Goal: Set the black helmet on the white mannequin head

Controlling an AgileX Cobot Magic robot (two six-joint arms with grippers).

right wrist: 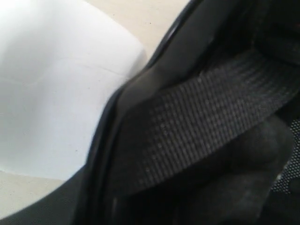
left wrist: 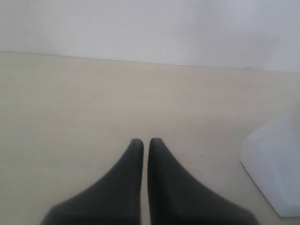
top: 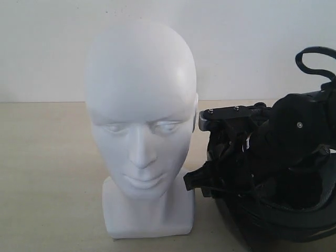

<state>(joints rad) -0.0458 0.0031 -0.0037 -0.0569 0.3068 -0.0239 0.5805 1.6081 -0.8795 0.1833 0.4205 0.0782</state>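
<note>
The white mannequin head (top: pixel 140 126) stands upright on the table, left of centre, facing the camera. Its blocky base also shows in the left wrist view (left wrist: pixel 274 173) and the right wrist view (right wrist: pixel 56 93). The black helmet (top: pixel 283 220) sits at the lower right, close beside the head, with its opening upward. My right gripper (top: pixel 236 144) reaches down into that opening at the rim nearest the head. The right wrist view is filled by the helmet rim (right wrist: pixel 140 103) and a woven chin strap (right wrist: pixel 201 122), and the jaws are lost in the dark. My left gripper (left wrist: pixel 146 143) is shut and empty above bare table.
The pale wooden table (top: pixel 47 173) runs back to a white wall (top: pixel 42 47). A black cable loop (top: pixel 315 55) arches above the right arm.
</note>
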